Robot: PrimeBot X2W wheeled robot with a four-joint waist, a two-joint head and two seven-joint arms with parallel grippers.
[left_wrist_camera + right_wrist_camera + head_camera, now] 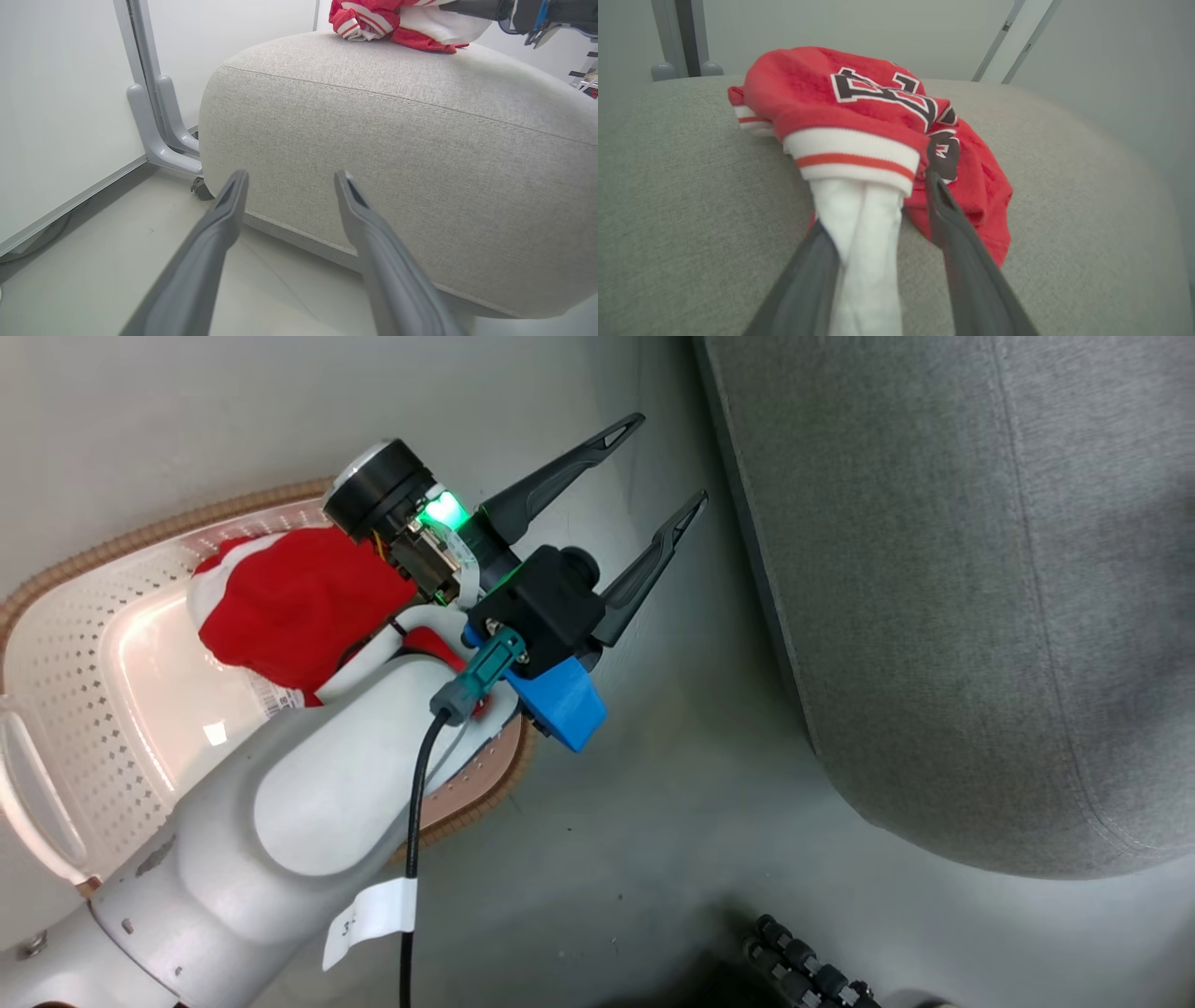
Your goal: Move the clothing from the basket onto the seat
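Note:
The cream perforated basket (pixel 65 709) stands on the floor at the left and holds one red garment (pixel 289 602), partly hidden by my left arm. My left gripper (pixel 667 462) (pixel 290 176) is open and empty. It hovers over the floor between the basket and the grey seat (pixel 980 597), facing the seat's side (pixel 397 163). A second red garment (pixel 859 98) (pixel 373 18) with dark lettering lies on top of the seat (pixel 691 196). My right gripper (pixel 878 205) is open, low over the cushion, with that garment's white part lying between its fingers.
Behind the seat a white panel wall stands on a grey bracket leg (pixel 159 130) with a small caster (pixel 201 189). Grey floor (pixel 672 821) runs between basket and seat. Dark ribbed parts of my base (pixel 803 961) show at the bottom.

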